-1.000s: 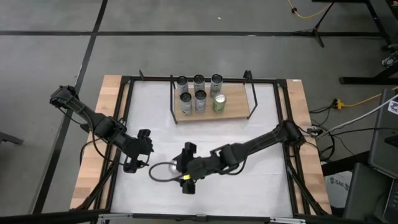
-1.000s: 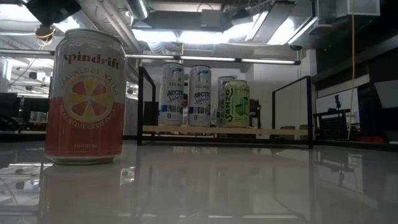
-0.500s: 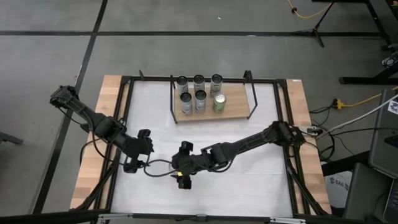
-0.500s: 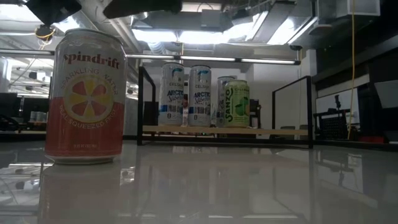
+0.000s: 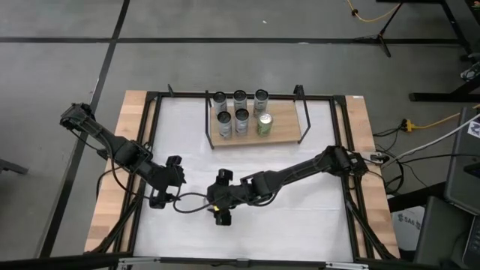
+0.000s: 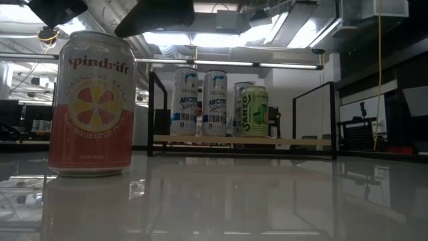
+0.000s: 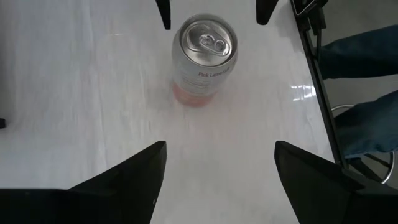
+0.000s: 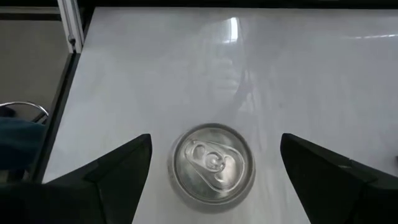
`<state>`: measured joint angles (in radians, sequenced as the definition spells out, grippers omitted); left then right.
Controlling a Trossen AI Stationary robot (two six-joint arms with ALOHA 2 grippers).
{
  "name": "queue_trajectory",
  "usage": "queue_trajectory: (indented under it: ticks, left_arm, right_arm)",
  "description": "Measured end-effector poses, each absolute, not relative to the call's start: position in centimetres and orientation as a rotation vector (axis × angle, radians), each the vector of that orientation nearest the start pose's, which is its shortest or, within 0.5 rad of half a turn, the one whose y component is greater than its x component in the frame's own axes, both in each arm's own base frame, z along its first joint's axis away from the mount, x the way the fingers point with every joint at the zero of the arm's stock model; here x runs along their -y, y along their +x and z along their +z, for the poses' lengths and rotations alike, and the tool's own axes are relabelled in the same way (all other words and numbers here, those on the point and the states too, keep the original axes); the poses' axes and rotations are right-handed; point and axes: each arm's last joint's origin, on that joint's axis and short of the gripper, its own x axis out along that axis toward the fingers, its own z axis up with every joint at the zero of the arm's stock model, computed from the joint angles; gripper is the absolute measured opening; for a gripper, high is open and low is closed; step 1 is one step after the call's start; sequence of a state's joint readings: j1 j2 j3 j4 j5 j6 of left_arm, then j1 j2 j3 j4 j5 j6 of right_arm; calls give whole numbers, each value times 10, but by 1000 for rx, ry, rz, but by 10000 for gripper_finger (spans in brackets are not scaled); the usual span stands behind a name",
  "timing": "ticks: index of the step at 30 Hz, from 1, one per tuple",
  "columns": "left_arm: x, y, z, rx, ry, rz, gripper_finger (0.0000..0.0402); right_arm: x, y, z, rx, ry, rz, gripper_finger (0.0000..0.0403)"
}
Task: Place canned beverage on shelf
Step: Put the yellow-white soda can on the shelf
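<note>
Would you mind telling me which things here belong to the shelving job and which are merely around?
Job:
- pink Spindrift can, standing on the table
- shelf
- right gripper, open above the can

Around:
- six cans on the shelf
- left gripper, nearby

hidden: pink can (image 6: 91, 104) under right gripper (image 5: 218, 212) in high view | cut off: person's legs (image 7: 364, 84) at frame edge | unreadable: shelf (image 6: 241, 140) rear cans' (image 6: 241, 107) labels

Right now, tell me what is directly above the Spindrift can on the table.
The open right gripper hangs over the upright Spindrift can, fingers to either side of its silver top, apart from it. In the high view the arm covers the can completely, so contact lower down cannot be checked there.
</note>
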<state>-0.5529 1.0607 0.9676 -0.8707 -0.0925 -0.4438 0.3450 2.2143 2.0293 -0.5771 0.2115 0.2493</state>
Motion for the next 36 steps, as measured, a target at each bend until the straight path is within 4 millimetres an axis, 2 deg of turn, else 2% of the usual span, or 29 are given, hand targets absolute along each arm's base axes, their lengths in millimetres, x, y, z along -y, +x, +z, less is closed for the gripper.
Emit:
queue_trajectory:
  ticks: [3,12,25,36]
  left_arm:
    - [101,168,292,-988,-97,-210,292]
    - [101,168,292,-988,-97,-210,292]
    - [100,168,291,-989,-96,-210,292]
    - [100,168,291,-989,-96,-210,292]
  right_arm:
    - [-163,472,261,-742,27,31,347]
    - [-163,469,238,-784,25,22,347]
    - [-164,471,214,-733,54,52,347]
    - [-164,473,204,-691,59,39,347]
